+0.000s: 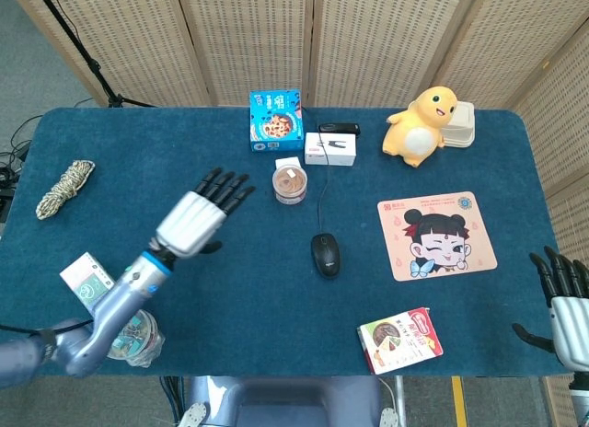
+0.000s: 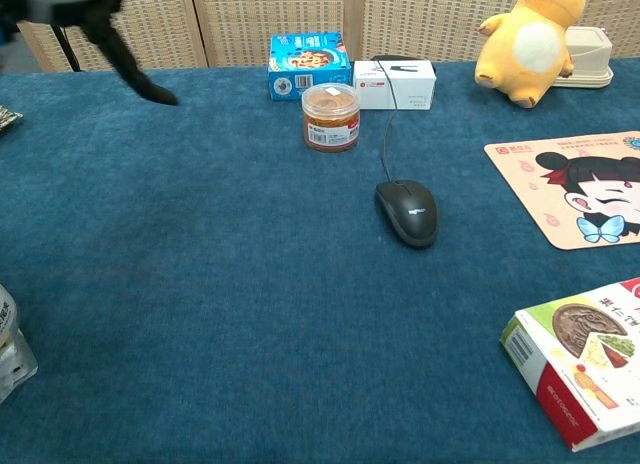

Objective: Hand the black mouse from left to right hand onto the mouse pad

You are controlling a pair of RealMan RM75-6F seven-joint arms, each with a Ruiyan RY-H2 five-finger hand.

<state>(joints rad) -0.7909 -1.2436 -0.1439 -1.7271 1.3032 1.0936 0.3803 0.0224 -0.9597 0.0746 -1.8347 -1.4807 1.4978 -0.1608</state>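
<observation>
the black mouse [image 1: 324, 254] lies flat on the blue table cloth [image 1: 184, 169], near the middle, held by neither hand. its cable runs up toward the small white box [image 1: 330, 149] at the back, which likely limits how freely it can be carried. it sits well to the left of the mouse pad [image 1: 435, 235], the printed cartoon-face mat on the robot's right side; no part of the mouse touches the pad.

the left hand [image 1: 198, 217] hangs over the cloth, well to the left of the mouse, fingers straight and spread, holding nothing. in the chest view only part of the pale palm and the dark thumb [image 2: 150, 89] show at the upper left. judgement: this placement does not serve a grasp; the hand would need to return to the mouse.

the right hand [image 1: 563, 298] shows at the right edge of the head view, over the table's edge near the corner, fingers apart and empty, in a position to receive.

near the mouse: an orange-filled jar [image 1: 292, 182] and a snack box [image 1: 401, 339]. judgement: the transfer is not yet begun; the jar and cable are the chief obstacles.
</observation>
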